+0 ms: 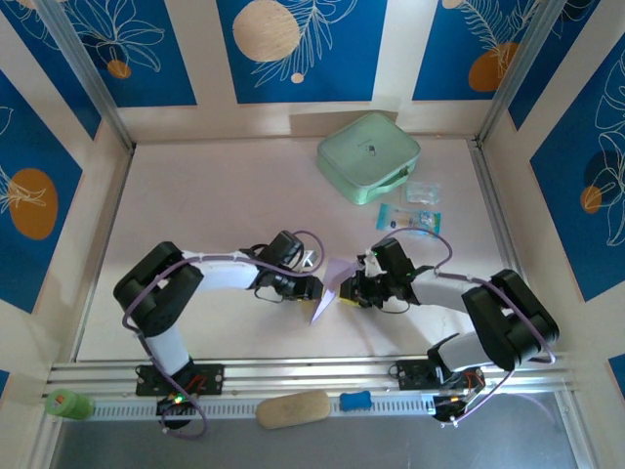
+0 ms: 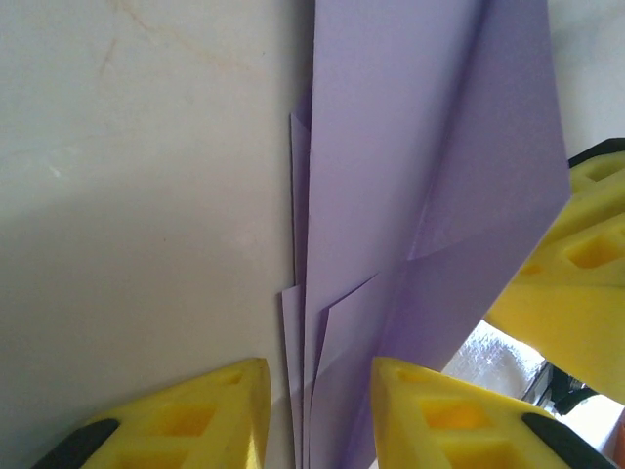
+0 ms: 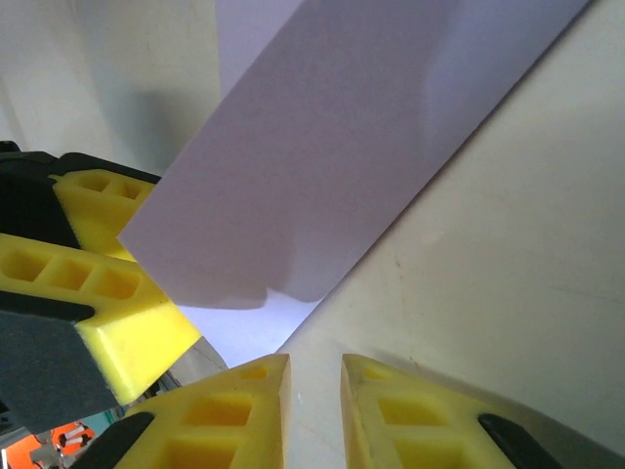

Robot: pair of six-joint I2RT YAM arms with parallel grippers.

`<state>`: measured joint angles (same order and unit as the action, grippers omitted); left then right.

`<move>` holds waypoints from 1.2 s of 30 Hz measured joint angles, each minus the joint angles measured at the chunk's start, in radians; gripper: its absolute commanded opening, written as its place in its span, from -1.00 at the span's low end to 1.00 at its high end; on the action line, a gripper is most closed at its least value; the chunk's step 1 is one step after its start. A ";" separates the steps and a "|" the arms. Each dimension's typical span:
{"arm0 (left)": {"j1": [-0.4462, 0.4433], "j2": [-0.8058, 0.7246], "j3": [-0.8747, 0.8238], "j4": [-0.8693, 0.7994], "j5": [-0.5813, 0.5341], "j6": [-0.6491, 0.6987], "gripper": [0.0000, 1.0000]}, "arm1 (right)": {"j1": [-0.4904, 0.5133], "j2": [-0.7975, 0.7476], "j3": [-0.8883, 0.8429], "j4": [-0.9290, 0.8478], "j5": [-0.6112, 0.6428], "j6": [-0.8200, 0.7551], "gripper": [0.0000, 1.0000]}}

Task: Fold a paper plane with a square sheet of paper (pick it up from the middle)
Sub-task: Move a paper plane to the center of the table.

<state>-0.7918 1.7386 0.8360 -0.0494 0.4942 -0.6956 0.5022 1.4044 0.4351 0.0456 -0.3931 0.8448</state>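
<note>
Pinching folded lavender paper sheet [image 1: 327,288] upright: left gripper [image 2: 320,363], closed on layers. Right gripper [image 3: 314,360] jaws narrowly parted, nothing between. Mint-green case [image 1: 368,156] shut, contents hidden.

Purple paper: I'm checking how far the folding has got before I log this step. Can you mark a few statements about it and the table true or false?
1. The purple paper lies flat and unfolded. False: it is folded into several layers.
2. The paper sits between the left gripper and the right gripper. True.
3. The green case rests on the paper. False: it sits apart, near the far edge of the table.
4. In the left wrist view, the paper's layers run down between the yellow fingers. True.
5. Blue packets lie near the case. True.
</note>
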 measured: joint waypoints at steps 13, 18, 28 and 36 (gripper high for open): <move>-0.005 0.042 0.051 -0.025 0.046 0.018 -0.49 | 0.018 0.063 0.000 0.037 -0.023 0.002 -0.79; -0.005 0.050 0.053 -0.010 0.063 0.014 -0.51 | 0.023 0.079 0.000 0.055 -0.034 0.003 -0.80; -0.019 0.063 0.053 0.038 0.087 -0.002 -0.58 | 0.022 0.080 0.000 0.071 -0.034 0.013 -0.80; -0.040 0.084 0.053 0.027 0.083 0.000 -0.85 | 0.022 0.080 0.000 0.071 -0.034 0.013 -0.80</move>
<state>-0.8318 1.8229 0.8894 -0.0227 0.5774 -0.6952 0.5243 1.4841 0.4355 0.1169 -0.4271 0.8577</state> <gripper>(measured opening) 0.114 0.100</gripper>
